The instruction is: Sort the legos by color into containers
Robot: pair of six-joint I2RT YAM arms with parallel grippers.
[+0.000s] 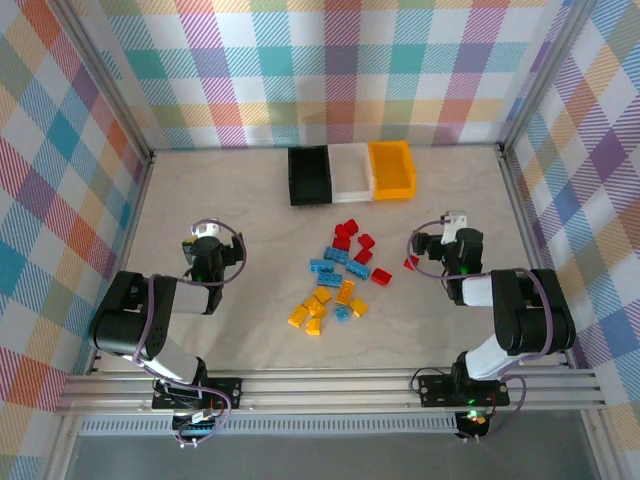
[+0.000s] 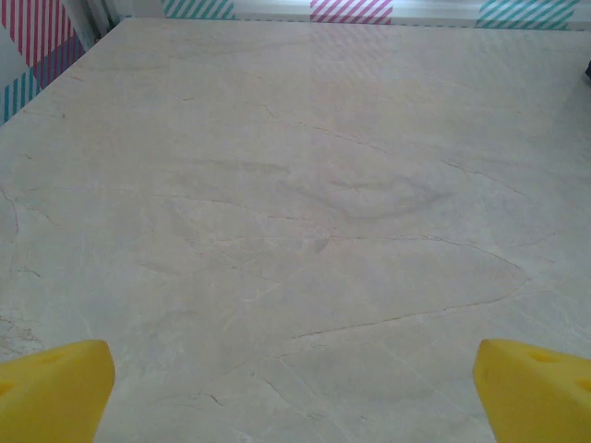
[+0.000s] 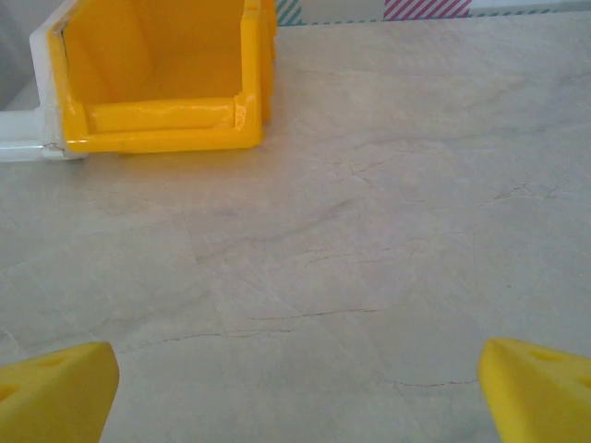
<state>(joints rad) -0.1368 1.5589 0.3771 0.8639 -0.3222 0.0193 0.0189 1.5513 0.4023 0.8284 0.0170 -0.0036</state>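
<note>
right claw (image 3: pixel 295 395) agape before yellow bin (image 3: pixel 157 118); all three bins (image 1: pixel 350 190) empty.

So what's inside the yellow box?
Nothing that I can see: the yellow bin looks empty from above. In the right wrist view its front lip hides part of its floor. The legos lie out on the table.

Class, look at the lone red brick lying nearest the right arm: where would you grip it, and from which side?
Probably from straight above, fingers closing on two opposite side walls. The red brick lies apart from the pile with bare table around it, and the open right gripper is nearest.
</note>
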